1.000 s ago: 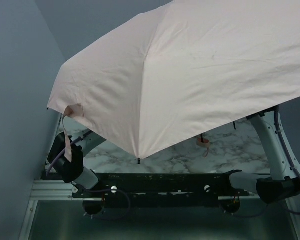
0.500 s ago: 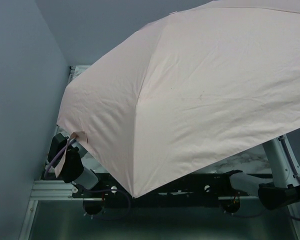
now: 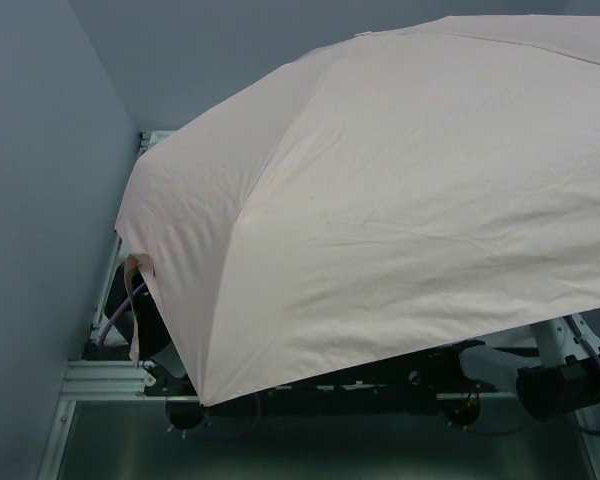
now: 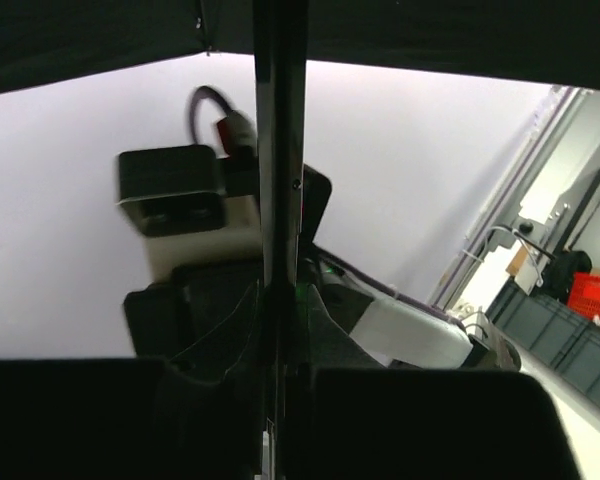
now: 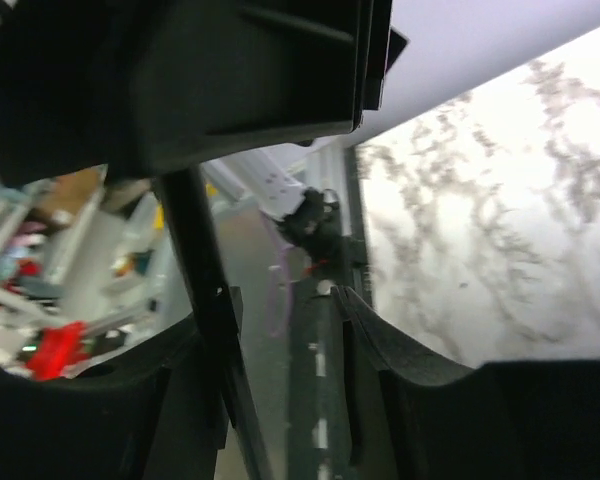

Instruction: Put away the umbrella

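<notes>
The umbrella (image 3: 400,200) is open, and its pale pink canopy fills most of the top view, hiding the table and both grippers there. A pink strap tab (image 3: 140,268) hangs at its left rim. In the left wrist view the thin black shaft (image 4: 280,150) runs straight up between the jaws, and my left gripper (image 4: 282,320) is shut on it. In the right wrist view the shaft (image 5: 192,250) leans against the left finger, while my right gripper (image 5: 285,300) stands open with a gap beside the shaft.
A grey wall (image 3: 40,200) stands close on the left. The marble table top (image 5: 500,220) shows under the canopy in the right wrist view. An aluminium rail (image 3: 100,382) and the arm bases (image 3: 560,385) line the near edge. The right arm's wrist (image 4: 170,195) is close to the shaft.
The canopy has tipped down toward the near left and now covers the table. The left gripper has closed on the shaft. The right gripper has opened off it.
</notes>
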